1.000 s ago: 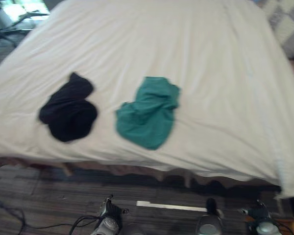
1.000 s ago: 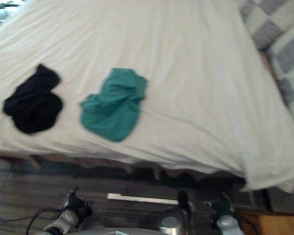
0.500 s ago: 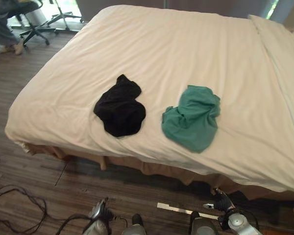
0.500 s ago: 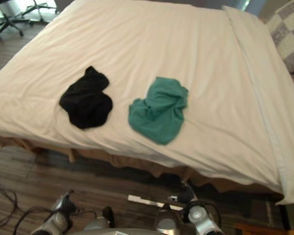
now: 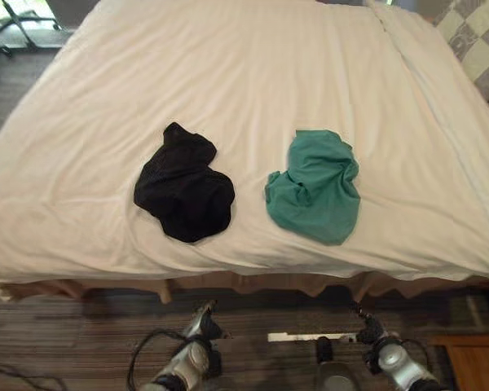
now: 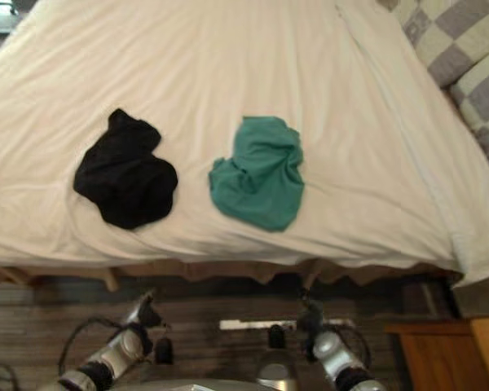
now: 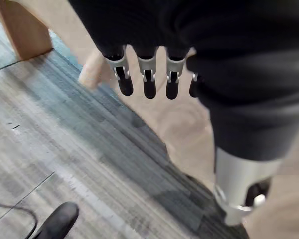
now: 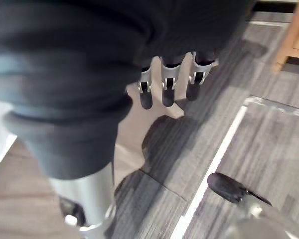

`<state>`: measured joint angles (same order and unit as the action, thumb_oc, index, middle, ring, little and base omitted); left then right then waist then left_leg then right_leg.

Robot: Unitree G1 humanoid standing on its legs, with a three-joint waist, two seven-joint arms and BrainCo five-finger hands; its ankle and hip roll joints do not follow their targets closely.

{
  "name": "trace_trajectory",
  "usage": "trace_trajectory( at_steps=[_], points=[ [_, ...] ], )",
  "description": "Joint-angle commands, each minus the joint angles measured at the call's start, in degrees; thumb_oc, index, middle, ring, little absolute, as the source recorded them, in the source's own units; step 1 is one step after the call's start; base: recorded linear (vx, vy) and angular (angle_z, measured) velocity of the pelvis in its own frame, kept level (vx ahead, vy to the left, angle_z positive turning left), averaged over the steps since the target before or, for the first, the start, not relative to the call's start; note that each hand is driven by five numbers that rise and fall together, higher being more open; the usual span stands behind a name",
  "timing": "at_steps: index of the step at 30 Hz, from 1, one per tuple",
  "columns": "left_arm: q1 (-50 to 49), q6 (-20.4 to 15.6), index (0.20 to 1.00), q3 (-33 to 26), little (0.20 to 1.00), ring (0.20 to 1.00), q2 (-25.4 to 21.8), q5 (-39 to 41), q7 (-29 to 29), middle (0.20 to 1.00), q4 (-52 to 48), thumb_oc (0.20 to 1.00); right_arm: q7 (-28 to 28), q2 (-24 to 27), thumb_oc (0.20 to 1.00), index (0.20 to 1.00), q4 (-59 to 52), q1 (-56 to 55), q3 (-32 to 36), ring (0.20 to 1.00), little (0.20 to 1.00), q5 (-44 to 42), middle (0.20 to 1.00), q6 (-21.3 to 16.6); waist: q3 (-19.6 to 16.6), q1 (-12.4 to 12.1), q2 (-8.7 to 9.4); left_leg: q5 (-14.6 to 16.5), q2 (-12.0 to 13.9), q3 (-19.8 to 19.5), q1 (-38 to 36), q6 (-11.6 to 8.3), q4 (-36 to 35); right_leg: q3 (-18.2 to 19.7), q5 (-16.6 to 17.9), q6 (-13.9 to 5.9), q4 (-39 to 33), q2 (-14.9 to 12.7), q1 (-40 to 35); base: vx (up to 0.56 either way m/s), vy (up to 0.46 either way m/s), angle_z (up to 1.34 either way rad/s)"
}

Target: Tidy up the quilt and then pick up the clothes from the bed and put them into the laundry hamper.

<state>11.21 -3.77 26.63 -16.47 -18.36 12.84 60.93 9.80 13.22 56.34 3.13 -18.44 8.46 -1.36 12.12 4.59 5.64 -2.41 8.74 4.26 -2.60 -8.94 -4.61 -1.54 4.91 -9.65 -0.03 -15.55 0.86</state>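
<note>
A crumpled black garment (image 5: 183, 183) lies on the smooth white quilt (image 5: 253, 73) near the bed's front edge. Beside it, to the right, lies a crumpled green garment (image 5: 314, 187). The two are a short gap apart. My left hand (image 5: 200, 324) hangs low over the floor in front of the bed, below the black garment. Its fingers (image 7: 148, 82) are straight and hold nothing. My right hand (image 5: 368, 331) hangs at the same height below the green garment, its fingers (image 8: 168, 87) also straight and empty.
Grey-and-white checked pillows (image 6: 460, 45) lie at the bed's far right. A wooden cabinet (image 6: 440, 354) stands on the floor at the lower right. A white tape strip (image 5: 310, 336) marks the floor between my hands. Chair legs (image 5: 12, 20) show at the far left.
The whole view has shifted as the camera moved. Both garments keep their places on the quilt, and both hands stay low and empty.
</note>
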Motion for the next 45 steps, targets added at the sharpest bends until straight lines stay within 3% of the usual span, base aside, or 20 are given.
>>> trace_trajectory(
  at_steps=[1,2,4,5,6,7,9,11,13,14,17,21,22,23,25,29,30,34,42,45],
  points=[
    [1.62,-0.08,1.0,-1.33,1.0,1.0,-1.88,0.43,0.12,1.0,-1.46,1.0,0.79,-0.14,1.0,1.0,0.22,4.04,-1.84,1.0,1.0,-2.2,1.0,0.46,0.66,-1.08,-2.09,2.47,5.99,4.68,-0.55,-1.49,1.03,-4.83,0.81,-5.35,2.12,-1.44,4.31,-0.18,0.34,-0.6],
    [1.33,-0.02,1.0,-2.03,1.0,1.0,-2.33,0.83,0.23,1.0,-1.37,1.0,0.73,-0.59,1.0,1.0,0.33,4.08,-1.91,1.0,1.0,-2.31,1.0,0.43,0.68,-1.77,-2.04,2.48,5.3,6.14,-0.24,-0.94,1.18,-8.57,0.52,-5.02,2.77,-2.22,4.96,-0.16,0.254,-1.1],
    [0.87,0.32,1.0,-2.69,1.0,1.0,-2.5,1.25,0.28,1.0,-0.89,1.0,0.85,-0.81,1.0,1.0,0.63,4.12,-1.77,1.0,1.0,-2.7,1.0,0.48,0.63,-1.93,-1.88,2.36,4.71,6.73,-0.04,-0.51,1.14,-10.59,-0.04,-4.72,3.81,-1.8,4.96,-0.03,0.24,-1.05],
    [-0.05,1.27,1.0,-4.37,1.0,1.0,-2.46,1.76,0.34,1.0,1.93,1.0,0.67,-1.13,1.0,1.0,1.4,3.71,-1.36,1.0,1.0,-3.52,1.0,0.42,0.96,-1.44,-1.68,2.48,3.04,5.96,-0.39,0.56,0.77,-6.68,-2.54,-4.37,5.0,2.6,4.91,0.0,0.279,-0.44],
    [-0.01,1.26,1.0,-4.38,1.0,1.0,-2.47,1.76,0.35,1.0,1.95,1.0,0.67,-1.14,1.0,1.0,1.41,3.74,-1.35,1.0,1.0,-3.52,1.0,0.41,0.8,-1.43,-1.62,2.3,2.97,5.98,-0.14,0.59,0.74,-6.63,-2.35,-4.36,4.91,2.55,5.15,0.04,0.361,-0.18],
    [-1.67,2.12,1.0,-6.83,1.0,1.0,-2.28,2.27,0.33,1.0,6.38,1.0,0.88,-0.97,1.0,1.0,2.71,2.9,-0.37,1.0,1.0,-5.13,1.0,0.49,0.82,-1.23,-1.67,2.56,0.55,4.56,-0.33,1.95,0.59,-0.54,-4.75,-3.27,4.3,6.8,3.92,0.02,0.173,0.03],
    [-3.45,2.58,1.0,-10.44,1.0,1.0,-2.66,4.21,0.51,1.0,9.31,1.0,1.21,-0.66,1.0,1.0,4.16,2.4,1.77,1.0,1.0,-7.08,1.0,0.57,0.26,-1.56,-1.67,2.52,-1.24,3.31,0.06,2.59,0.17,1.66,-5.06,-1.79,3.08,7.56,2.92,0.03,0.153,0.27],
    [-4.54,3.02,1.0,-13.76,1.0,1.0,-3.16,6.35,0.84,1.0,10.96,1.0,1.6,-0.35,1.0,1.0,5.14,2.11,3.73,1.0,1.0,-8.82,1.0,0.75,-0.14,-1.64,-1.67,2.49,-1.6,2.77,-0.01,2.63,-0.04,2.2,-4.75,-1.96,2.11,7.49,2.39,0.06,0.031,0.28],
    [-9.03,3.85,1.0,-24.35,1.0,1.0,-5.79,13.8,2.45,1.0,15.31,1.0,3.6,2.04,1.0,1.0,6.69,0.37,10.97,1.0,1.0,-13.5,1.0,0.97,-1.24,-1.91,-1.63,2.74,-1.88,3.27,-0.69,2.62,-0.19,1.46,-3.83,-2.4,-0.43,6.37,0.6,0.08,-0.014,0.11],
    [-9.14,3.87,1.0,-24.37,1.0,1.0,-5.79,13.82,2.44,1.0,15.25,1.0,3.6,2.04,1.0,1.0,6.62,0.29,10.92,1.0,1.0,-13.51,1.0,1.01,-1.21,-1.87,-1.63,2.8,-1.89,3.25,-0.8,2.62,-0.18,1.43,-3.84,-2.42,-0.51,6.35,0.44,0.07,-0.014,0.06],
    [-13.46,2.82,1.0,-33.07,1.0,1.0,-11.42,17.72,3.96,1.0,14.0,1.0,6.49,8.18,1.0,1.0,1.92,-4.23,19.96,1.0,1.0,-14.18,1.0,0.64,-2.17,-1.85,-1.96,3.21,-2.07,3.07,-1.98,2.36,-0.38,0.3,-3.45,-3.05,-2.3,5.37,-1.53,0.11,-0.005,0.1],
    [-15.11,-0.65,1.0,-38.36,1.0,1.0,-19.28,17.41,7.42,1.0,1.98,1.0,10.34,16.4,1.0,1.0,-13.51,-11.04,28.2,1.0,1.0,-8.27,1.0,-0.82,-2.48,-1.36,-2.61,3.44,-2.05,2.68,-2.97,2.0,-0.35,-0.92,-3.58,-3.65,-2.91,4.76,-3.14,0.08,-0.012,0.2],
    [-15.57,-4.31,1.0,-40.55,1.0,1.0,-24.41,14.4,11.64,1.0,-14.81,1.0,12.33,22.58,1.0,1.0,-24.67,-12.99,31.65,1.0,1.0,-1.03,1.0,-3.32,-2.61,-1.29,-2.93,3.46,-1.87,2.32,-3.06,1.82,-0.38,-1.51,-3.91,-3.97,-2.69,4.53,-3.25,0.06,-0.005,0.04],
    [-15.73,-4.21,1.0,-40.64,1.0,1.0,-24.31,14.35,11.63,1.0,-15.03,1.0,12.35,22.59,1.0,1.0,-24.73,-13.03,31.67,1.0,1.0,-0.96,1.0,-3.3,-2.63,-1.23,-2.99,3.52,-1.86,2.3,-3.07,1.82,-0.37,-1.55,-3.95,-3.98,-2.69,4.53,-3.29,0.0,0.0,0.0],
    [-14.58,-7.57,1.0,-43.02,1.0,1.0,-29.29,12.14,12.8,1.0,-32.32,1.0,13.15,29.55,1.0,1.0,-32.88,-11.82,32.45,1.0,1.0,7.41,1.0,-3.98,-2.46,-1.54,-3.03,3.09,-1.59,2.06,-3.05,1.75,-0.34,-2.04,-3.81,-4.06,-2.63,4.47,-3.35,-0.01,-0.032,0.08],
    [-11.02,-8.81,1.0,-41.12,1.0,1.0,-33.25,10.26,11.36,1.0,-38.76,1.0,12.8,35.15,1.0,1.0,-36.95,-7.79,30.3,1.0,1.0,12.19,1.0,-4.63,-2.98,-1.67,-3.05,3.61,-1.44,1.95,-3.31,1.64,-0.39,-2.13,-4.23,-4.08,-3.08,4.56,-3.75,0.02,-0.032,0.08],
    [-6.74,-8.3,1.0,-36.59,1.0,1.0,-34.7,8.9,9.57,1.0,-40.46,1.0,11.83,38.19,1.0,1.0,-39.29,-2.99,26.26,1.0,1.0,14.29,1.0,-4.53,-2.86,-1.74,-2.92,3.44,-1.22,2.19,-3.22,1.58,-0.39,-2.12,-4.19,-4.0,-2.99,4.55,-3.51,-0.01,-0.031,-0.04],
    [1.36,-6.17,1.0,-26.57,1.0,1.0,-33.24,6.17,6.89,1.0,-40.18,1.0,10.74,39.77,1.0,1.0,-43.58,7.51,17.8,1.0,1.0,16.83,1.0,-4.14,-0.73,-1.67,-2.87,3.05,-1.02,2.81,-2.38,1.74,-0.32,-1.61,-3.83,-3.76,-2.62,4.56,-1.91,-0.06,-0.029,-0.05],
    [19.45,0.43,1.0,-10.69,1.0,1.0,-27.59,-1.18,6.37,1.0,-30.0,1.0,10.05,36.09,1.0,1.0,-44.54,26.66,1.2,1.0,1.0,18.55,1.0,-3.2,5.81,-1.48,-2.66,0.75,-0.5,3.88,3.47,1.59,0.31,-0.03,-2.52,-3.54,-0.93,5.43,5.29,-0.14,-0.018,-0.09],
    [25.05,3.65,1.0,-7.06,1.0,1.0,-27.37,-6.09,7.24,1.0,-23.73,1.0,10.84,35.13,1.0,1.0,-44.48,29.17,-0.58,1.0,1.0,18.23,1.0,-3.18,7.39,-1.19,-2.38,-0.16,-0.1,4.17,5.82,1.29,0.38,0.1,-1.9,-3.7,-0.76,5.74,7.63,-0.09,-0.033,-0.06]
  ],
)
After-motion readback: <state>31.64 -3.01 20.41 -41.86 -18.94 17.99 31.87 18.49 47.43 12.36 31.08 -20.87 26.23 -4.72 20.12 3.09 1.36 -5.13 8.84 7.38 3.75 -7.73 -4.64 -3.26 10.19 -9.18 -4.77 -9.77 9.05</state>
